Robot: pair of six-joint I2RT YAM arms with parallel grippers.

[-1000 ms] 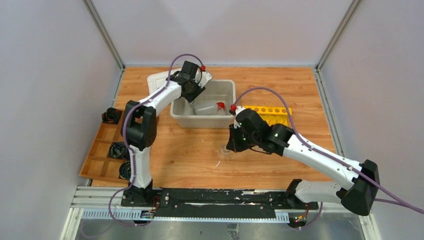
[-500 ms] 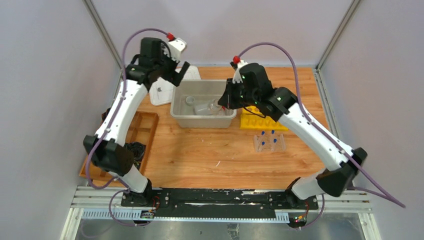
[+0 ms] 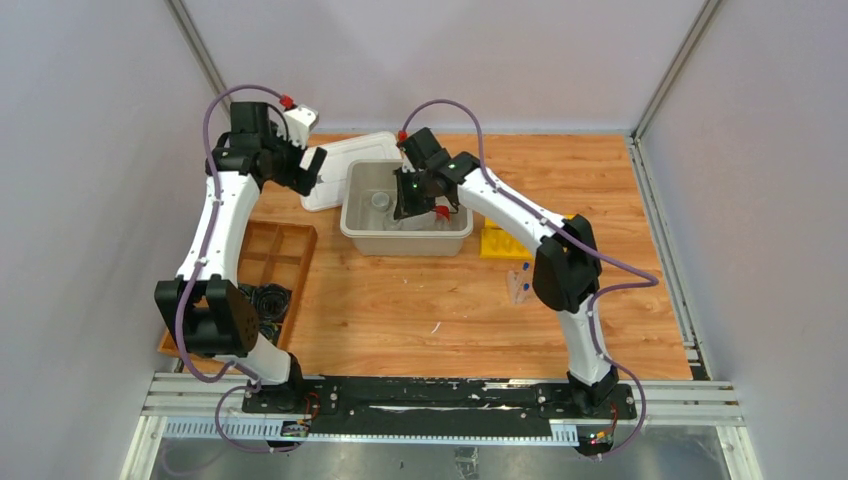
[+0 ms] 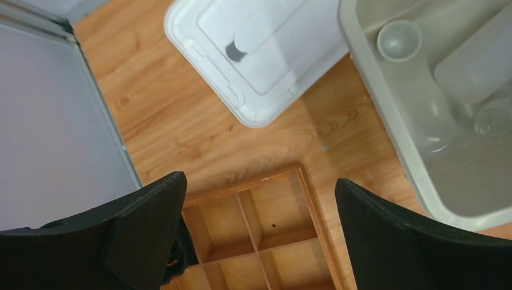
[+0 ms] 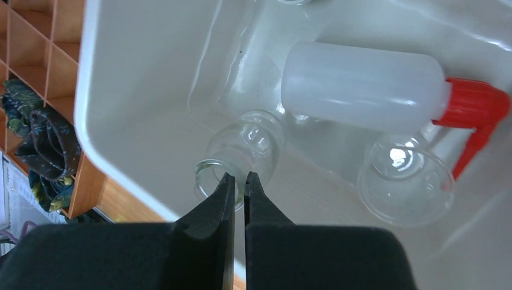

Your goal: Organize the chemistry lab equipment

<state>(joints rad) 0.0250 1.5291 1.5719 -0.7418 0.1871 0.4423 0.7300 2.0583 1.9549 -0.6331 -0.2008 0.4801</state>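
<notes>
1. Nearest the arm bases on the left, a wooden tray with square compartments [image 3: 275, 250] lies on the wood-grain table [image 3: 420, 320]. Black cable coils [image 3: 265, 300] sit in its near compartments.
2. On the right side, small clear test tubes with blue caps [image 3: 520, 283] stand upright in a clear holder, close beside the right arm's elbow.
3. Just beyond them lies a yellow plastic rack with round holes [image 3: 495, 243], touching or nearly touching the bin's right near corner.
4. At mid-table stands a pale grey rectangular plastic bin [image 3: 405, 240].
   - A white squeeze bottle with a red nozzle [image 5: 362, 87] lies on its side in the bin.
   - A small clear glass beaker [image 5: 404, 181] rests just beside the nozzle.
   - A tiny white cup [image 4: 398, 39] sits in the bin's far left corner.
5. The right gripper [image 5: 238, 181] reaches down into the bin. Its jaws are pressed together, pinching the rim of a small clear glass flask [image 5: 247, 145], which hangs tilted above the bin floor.
6. A white rectangular plastic lid [image 3: 340, 160] lies flat on the table, against the bin's far left corner.
7. The left gripper [image 4: 258, 181] hangs above the table to the left of the lid, its jaws spread wide with nothing between them.
</notes>
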